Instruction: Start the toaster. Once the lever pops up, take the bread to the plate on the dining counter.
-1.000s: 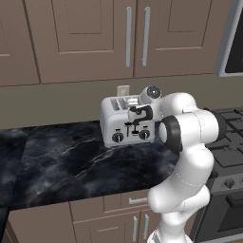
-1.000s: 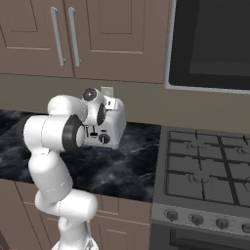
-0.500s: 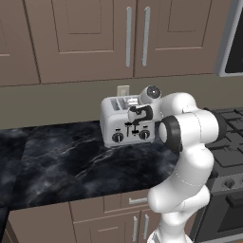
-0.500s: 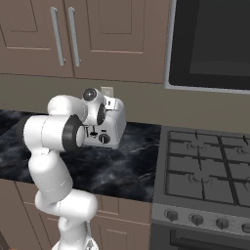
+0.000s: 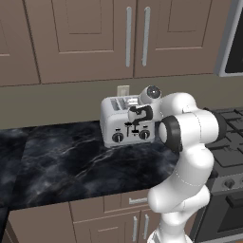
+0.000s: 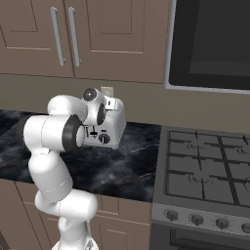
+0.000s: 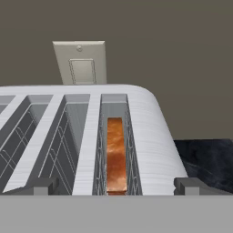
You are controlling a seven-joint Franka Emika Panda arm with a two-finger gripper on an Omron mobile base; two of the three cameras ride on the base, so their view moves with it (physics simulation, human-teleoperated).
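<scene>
Over toaster (image 7: 150,132): gripper (image 7: 117,185) spread.

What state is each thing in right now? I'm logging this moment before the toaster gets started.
toaster: upright on the black counter, against the wall.
bread: sunk in the rightmost slot seen from the hand view, top below the rim.
other slots: empty.
gripper: over the toaster's front edge, fingertips spread wide, holding nothing.
cabinet doors: shut.
microwave: door shut, dark.
stove: no pots, no flame.

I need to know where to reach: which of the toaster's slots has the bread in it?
The rightmost slot in the hand view, at the toaster's rounded end: the bread stands inside it; the others hold just wire racks.
</scene>
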